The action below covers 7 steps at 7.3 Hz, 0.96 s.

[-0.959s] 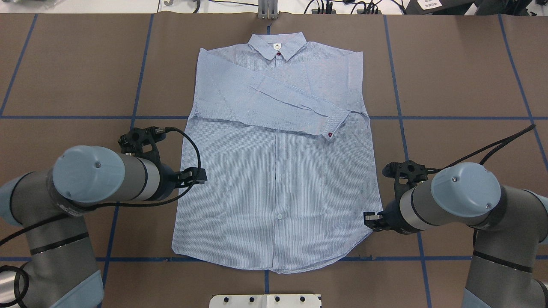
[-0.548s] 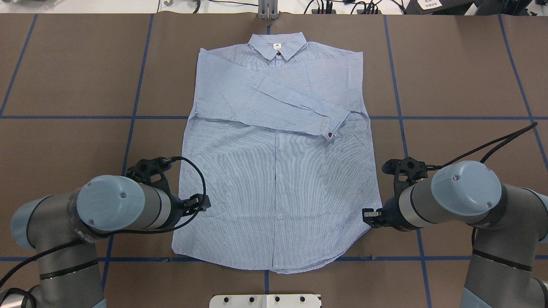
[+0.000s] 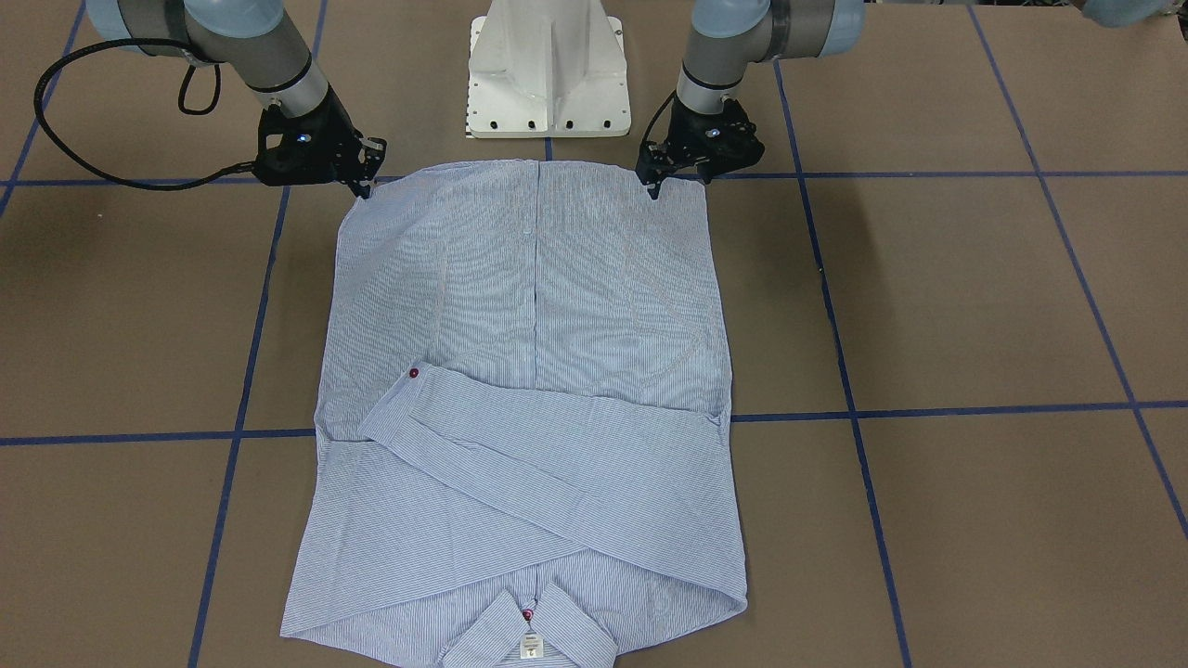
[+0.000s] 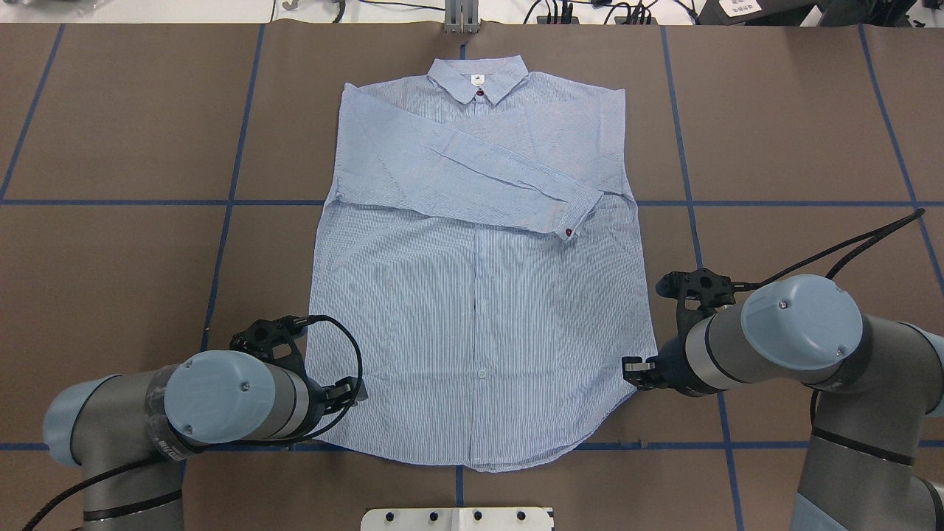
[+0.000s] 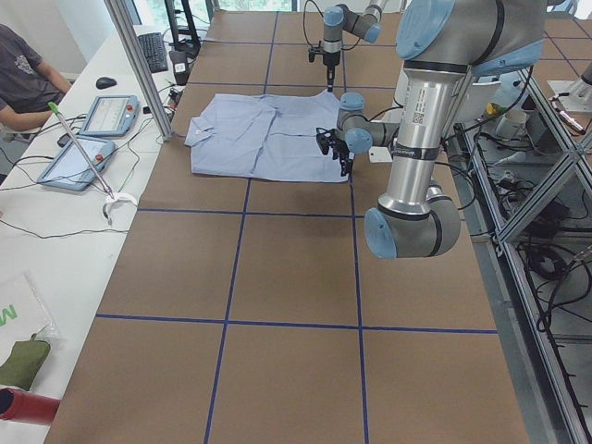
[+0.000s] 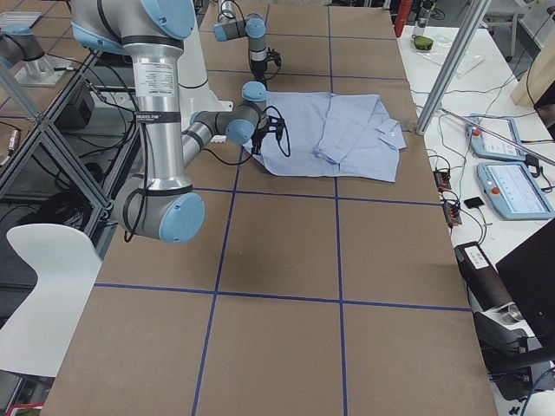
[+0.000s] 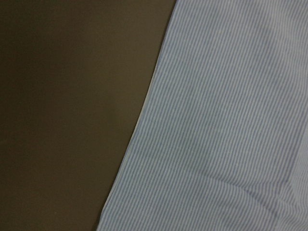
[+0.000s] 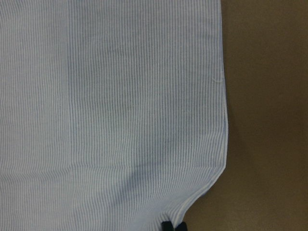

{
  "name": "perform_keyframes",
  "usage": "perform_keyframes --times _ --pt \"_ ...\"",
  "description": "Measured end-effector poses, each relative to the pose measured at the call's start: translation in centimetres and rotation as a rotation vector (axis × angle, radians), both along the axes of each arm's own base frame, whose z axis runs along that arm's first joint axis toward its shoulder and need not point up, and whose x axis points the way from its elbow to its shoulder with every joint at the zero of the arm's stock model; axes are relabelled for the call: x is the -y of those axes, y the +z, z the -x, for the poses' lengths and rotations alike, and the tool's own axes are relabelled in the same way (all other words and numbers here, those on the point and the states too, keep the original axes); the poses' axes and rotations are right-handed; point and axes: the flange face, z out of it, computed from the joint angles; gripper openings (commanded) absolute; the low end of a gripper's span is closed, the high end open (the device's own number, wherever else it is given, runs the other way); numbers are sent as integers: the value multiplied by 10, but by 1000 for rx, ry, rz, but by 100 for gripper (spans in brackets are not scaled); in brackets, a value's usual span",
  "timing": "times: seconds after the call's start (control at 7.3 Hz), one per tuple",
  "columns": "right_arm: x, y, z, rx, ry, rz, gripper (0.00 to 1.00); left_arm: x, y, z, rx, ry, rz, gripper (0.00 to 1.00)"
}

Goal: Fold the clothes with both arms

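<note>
The light-blue striped shirt (image 4: 479,295) lies flat on the brown table, collar away from me, with the sleeves folded across the chest. It also shows in the front view (image 3: 529,306). My left gripper (image 4: 354,389) is open and hangs over the shirt's left side edge near the hem corner (image 3: 655,190). The left wrist view shows only that edge of the shirt (image 7: 231,120) and no fingers. My right gripper (image 4: 633,369) looks shut and sits at the right hem corner (image 3: 364,188). Its fingertips (image 8: 167,226) show close together at the cloth edge. The right gripper holds the corner a little off the table.
The white pedestal base (image 4: 457,518) stands at the table's near edge behind the hem. Blue tape lines cross the brown table (image 4: 774,133). In the left exterior view a metal post (image 5: 139,65), tablets (image 5: 106,116) and a seated person (image 5: 23,74) are beyond the far edge.
My left arm has moved back along the shirt's left edge, from mid-body to the hem corner. The right arm has barely shifted. The shirt has not moved.
</note>
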Motion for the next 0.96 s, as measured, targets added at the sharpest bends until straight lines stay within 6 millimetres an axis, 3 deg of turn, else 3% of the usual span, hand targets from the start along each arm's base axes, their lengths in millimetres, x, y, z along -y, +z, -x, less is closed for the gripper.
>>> perform_keyframes --times 0.55,0.96 --pt "2 -1 -2 2 5 -1 0 2 14 -5 36 -10 -2 88" --pt "3 -1 -3 2 7 0 0 3 21 -7 54 -10 -1 76"
